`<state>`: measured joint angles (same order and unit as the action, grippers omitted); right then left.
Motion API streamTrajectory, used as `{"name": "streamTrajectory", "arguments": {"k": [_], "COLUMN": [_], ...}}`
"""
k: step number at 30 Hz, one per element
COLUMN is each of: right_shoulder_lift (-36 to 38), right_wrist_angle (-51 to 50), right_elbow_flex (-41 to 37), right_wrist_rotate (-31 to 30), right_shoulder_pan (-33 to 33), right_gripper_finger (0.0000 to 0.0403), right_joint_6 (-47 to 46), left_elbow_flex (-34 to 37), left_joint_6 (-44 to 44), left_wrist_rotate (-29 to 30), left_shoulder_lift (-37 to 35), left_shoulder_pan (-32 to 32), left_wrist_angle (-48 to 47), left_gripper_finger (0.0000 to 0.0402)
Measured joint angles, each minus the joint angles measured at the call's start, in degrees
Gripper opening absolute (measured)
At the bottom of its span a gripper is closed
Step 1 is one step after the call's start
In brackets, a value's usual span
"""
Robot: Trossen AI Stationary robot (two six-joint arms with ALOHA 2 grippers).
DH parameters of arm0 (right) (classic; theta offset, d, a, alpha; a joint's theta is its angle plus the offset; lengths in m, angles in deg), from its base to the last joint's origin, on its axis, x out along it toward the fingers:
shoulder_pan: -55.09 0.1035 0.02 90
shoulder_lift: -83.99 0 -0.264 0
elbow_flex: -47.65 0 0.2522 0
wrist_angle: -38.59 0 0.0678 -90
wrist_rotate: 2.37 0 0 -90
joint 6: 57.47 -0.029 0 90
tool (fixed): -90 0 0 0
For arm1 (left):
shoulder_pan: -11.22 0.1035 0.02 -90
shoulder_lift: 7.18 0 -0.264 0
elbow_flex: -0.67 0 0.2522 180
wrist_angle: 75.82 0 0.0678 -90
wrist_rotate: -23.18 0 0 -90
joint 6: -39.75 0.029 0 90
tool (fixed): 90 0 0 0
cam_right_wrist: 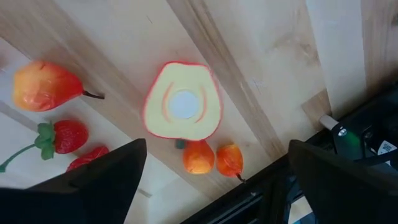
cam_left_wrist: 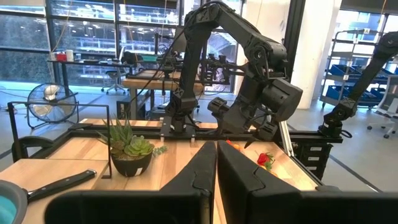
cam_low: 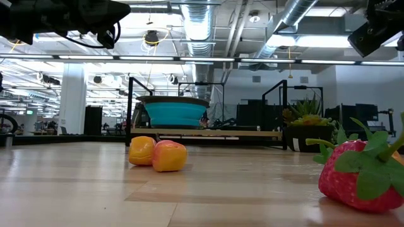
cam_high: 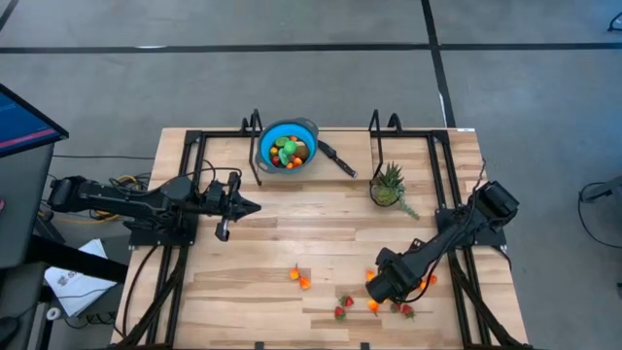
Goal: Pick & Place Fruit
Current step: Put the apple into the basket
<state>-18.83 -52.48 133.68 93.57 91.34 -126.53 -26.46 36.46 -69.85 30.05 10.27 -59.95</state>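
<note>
Wooden planks fill the middle of the high view, and on the table (cam_high: 243, 262) my right gripper (cam_high: 381, 288) hangs low over the near right corner, among a scatter of fruit (cam_high: 370, 305). Two more orange pieces (cam_high: 299, 279) lie apart toward the middle. The blue bowl (cam_high: 288, 146) at the far edge already holds several fruits. My left gripper (cam_high: 250, 207) waits above the left half of the table, pointing toward the middle, with nothing under it. From up here I cannot tell how my right jaws stand.

Low down, the two orange pieces (cam_low: 158, 154) sit touching each other, and a strawberry (cam_low: 360, 176) looms close on the right. This view shows how round they are, which the top view hides; I judge they would roll at a nudge.

My left wrist view shows my left jaws pressed together and empty, with the potted plant (cam_left_wrist: 129, 152) and my right arm (cam_left_wrist: 261, 93) beyond.

My right wrist view alone settles the right jaws: they are spread wide, empty, with a cut peach half (cam_right_wrist: 183, 102) lying flat, face up, between them. A whole pear (cam_right_wrist: 46, 86), strawberries (cam_right_wrist: 68, 137) and two small orange fruits (cam_right_wrist: 212, 158) crowd round it near the table's edge.

The risk, as I judge it: the flat half gives little to pinch, so closing could slide it or knock the small neighbours off the edge.
</note>
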Motion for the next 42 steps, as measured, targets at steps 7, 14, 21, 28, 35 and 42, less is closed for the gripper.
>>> {"name": "streamTrajectory", "arguments": {"k": [7,14,21,28,35,42], "right_shoulder_lift": [0.54,6.71,14.07,15.19,14.47,14.47], "right_wrist_angle": [1.55,3.65,3.59,5.29,15.06,17.15], "right_elbow_flex": [-0.04,-1.11,-6.1,-7.08,-7.08,-7.08], "right_wrist_rotate": [-2.75,-8.98,-12.4,-12.42,-12.03,-12.02], "right_shoulder_pan": [0.99,3.66,6.78,9.16,8.55,5.61], "right_gripper_finger": [0.0379,0.0379,0.0379,0.0379,0.0379,0.0379], "right_joint_6": [-2.62,-10.28,-19.91,-19.67,-15.85,-10.9], "left_elbow_flex": [0.0,0.01,0.02,0.01,0.0,0.02], "left_joint_6": [0.0,0.0,0.02,0.02,0.02,0.02], "left_wrist_rotate": [0.02,0.02,0.02,0.02,0.02,0.02], "left_shoulder_lift": [0.0,0.0,-0.01,0.0,0.0,0.0], "left_shoulder_pan": [0.0,0.0,0.02,0.02,0.0,0.02], "left_wrist_angle": [0.02,0.05,0.02,0.02,0.02,0.0], "left_gripper_finger": [0.0008,0.0008,0.0008,0.0008,0.0008,0.0008]}}
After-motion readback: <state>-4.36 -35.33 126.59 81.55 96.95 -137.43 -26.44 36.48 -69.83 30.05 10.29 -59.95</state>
